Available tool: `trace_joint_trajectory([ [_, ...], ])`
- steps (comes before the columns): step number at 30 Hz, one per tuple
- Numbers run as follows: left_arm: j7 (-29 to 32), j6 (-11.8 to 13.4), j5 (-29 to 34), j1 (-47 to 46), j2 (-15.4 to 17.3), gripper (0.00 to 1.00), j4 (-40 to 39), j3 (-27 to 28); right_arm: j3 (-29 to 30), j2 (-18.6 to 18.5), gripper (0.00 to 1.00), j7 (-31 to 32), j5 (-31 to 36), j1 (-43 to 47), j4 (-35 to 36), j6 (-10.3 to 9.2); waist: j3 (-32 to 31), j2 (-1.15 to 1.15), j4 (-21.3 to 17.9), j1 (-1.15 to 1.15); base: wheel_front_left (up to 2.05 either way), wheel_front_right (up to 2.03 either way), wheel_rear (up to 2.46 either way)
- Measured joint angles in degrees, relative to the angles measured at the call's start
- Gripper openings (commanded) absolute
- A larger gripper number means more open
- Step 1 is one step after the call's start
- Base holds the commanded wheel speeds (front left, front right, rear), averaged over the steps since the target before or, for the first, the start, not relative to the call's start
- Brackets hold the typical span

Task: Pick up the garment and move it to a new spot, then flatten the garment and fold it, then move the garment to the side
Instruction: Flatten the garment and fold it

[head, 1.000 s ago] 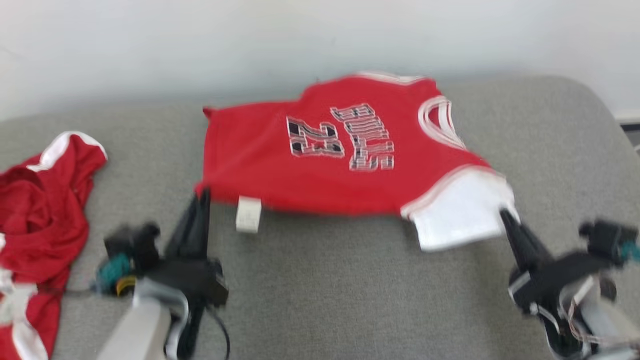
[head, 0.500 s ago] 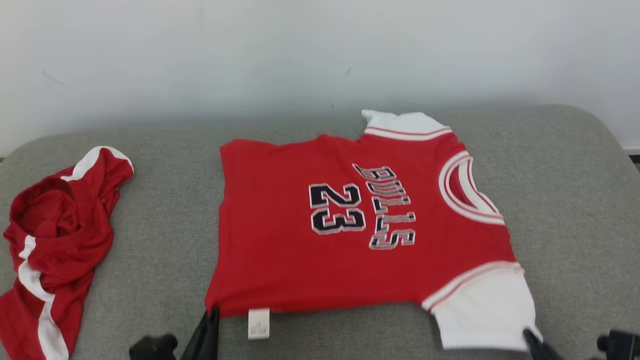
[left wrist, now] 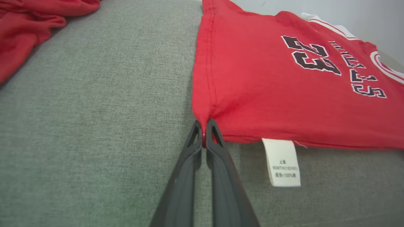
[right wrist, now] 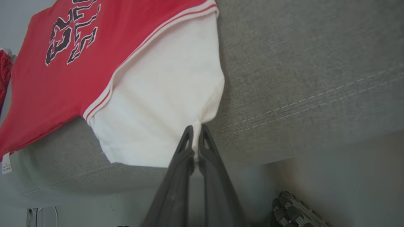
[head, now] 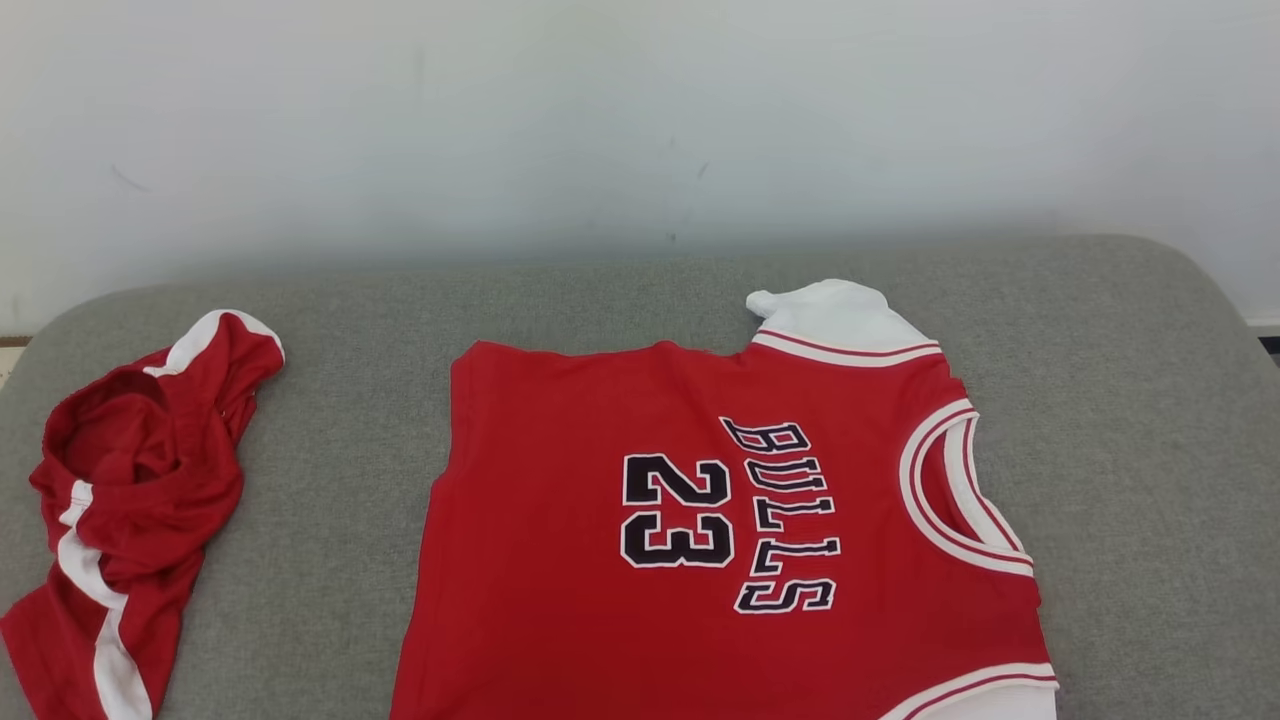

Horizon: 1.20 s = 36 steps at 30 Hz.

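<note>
Crumpled red garment with white stripes (head: 120, 480) is lying bunched at the left end of a grey upholstered cushion (head: 1150, 450), with one white-edged opening facing up. Pale wall (head: 600, 120) is running behind the cushion's far edge. Right wrist view: dark ribbed object (right wrist: 293, 211) is sitting below the cushion's front edge, identity unclear.

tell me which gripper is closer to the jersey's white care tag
Left. The left gripper is shut on a hem corner of the jersey beside the care tag; the right gripper is shut on its white sleeve at the opposite end.
</note>
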State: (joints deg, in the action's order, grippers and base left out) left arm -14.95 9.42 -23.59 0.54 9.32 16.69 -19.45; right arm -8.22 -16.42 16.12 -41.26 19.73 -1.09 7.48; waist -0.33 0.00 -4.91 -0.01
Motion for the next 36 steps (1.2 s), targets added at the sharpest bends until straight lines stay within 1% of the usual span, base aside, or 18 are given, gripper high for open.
trace_joint_trajectory([
  [5,0.0,0.4,2.4,0.8,1.0,0.0,0.4,-0.6,0.9,1.6,0.0,2.3,1.5,1.9,2.7,0.0,0.1,0.01,0.1,0.0,0.0,0.0,0.0],
  [12,0.0,0.5,3.0,0.5,1.1,0.0,-0.6,0.2,3.6,3.0,0.0,1.5,2.3,1.7,7.2,0.0,0.5,0.0,0.4,0.0,0.0,0.0,0.0],
  [18,0.0,0.5,3.5,-1.6,1.6,0.0,-2.1,0.4,5.3,4.6,0.0,0.2,1.1,-2.9,11.2,0.0,0.8,0.0,-0.3,0.01,0.0,0.0,0.0],
  [23,0.9,0.4,4.2,-4.2,1.8,0.0,-3.4,0.1,5.2,5.1,0.0,0.7,0.4,-6.9,12.3,0.0,1.2,0.01,-0.6,0.01,0.0,0.0,0.0],
  [27,3.6,-0.3,4.5,-8.3,2.6,0.0,-3.8,-0.4,4.7,4.1,0.0,1.9,1.5,-12.7,10.6,0.0,2.0,0.01,-0.9,0.01,0.0,0.0,0.0],
  [32,5.9,-1.3,5.0,-13.3,3.7,0.0,-2.5,-0.9,3.3,4.0,0.0,3.1,2.4,-21.4,5.0,0.0,3.3,0.01,-1.7,0.02,0.0,0.0,0.0],
  [36,7.2,-2.6,5.5,-16.4,4.7,0.0,0.3,-1.4,1.6,3.7,0.0,2.9,3.7,-27.6,-1.1,0.0,4.5,0.01,-2.4,0.01,0.0,0.0,0.0],
])
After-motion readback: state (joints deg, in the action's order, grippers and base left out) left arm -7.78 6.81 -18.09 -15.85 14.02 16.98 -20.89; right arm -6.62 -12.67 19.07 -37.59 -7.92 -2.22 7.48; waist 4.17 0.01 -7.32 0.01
